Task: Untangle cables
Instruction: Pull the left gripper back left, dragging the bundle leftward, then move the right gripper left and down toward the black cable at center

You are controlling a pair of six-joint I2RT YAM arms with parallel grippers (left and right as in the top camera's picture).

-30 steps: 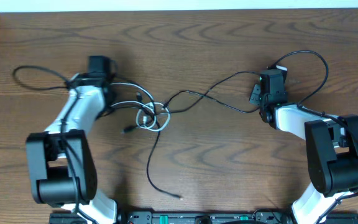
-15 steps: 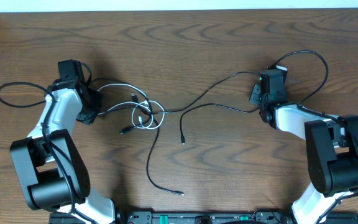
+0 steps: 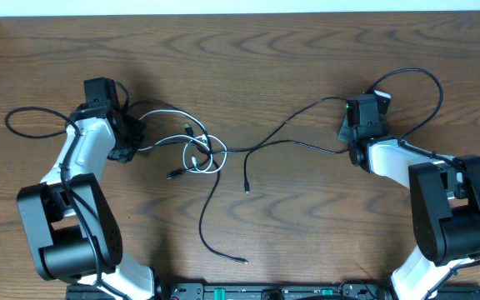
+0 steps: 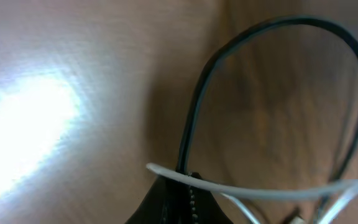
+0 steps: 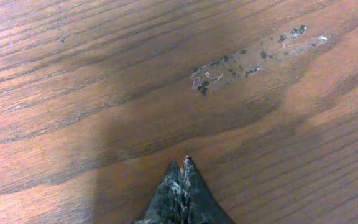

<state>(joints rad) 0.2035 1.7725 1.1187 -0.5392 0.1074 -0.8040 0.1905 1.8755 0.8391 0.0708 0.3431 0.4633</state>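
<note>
Since half a second ago the left arm has eased slightly back to the right, and the knot has drifted right with it, its loops looser. The right arm has barely moved. The two free black ends lie where they did.

The left gripper (image 4: pixel 182 186) is pressed shut, with the white cable (image 3: pixel 167 112) lying across its tips. A dark cord rises from the same spot and loops overhead in the blurred left wrist view; it is apparently the one pinched there. The right gripper (image 5: pixel 182 168) has its jaws closed on nothing, tips pointing at bare table (image 3: pixel 307 50).

Overhead, the white cable arcs right from the left gripper and coils into several small loops left of the table's centre. The black cable (image 3: pixel 203 223) passes through those loops. One strand runs right and up toward the right gripper. A second bends back to a plug end lying free near mid-table. A long tail curves toward the near edge.
</note>
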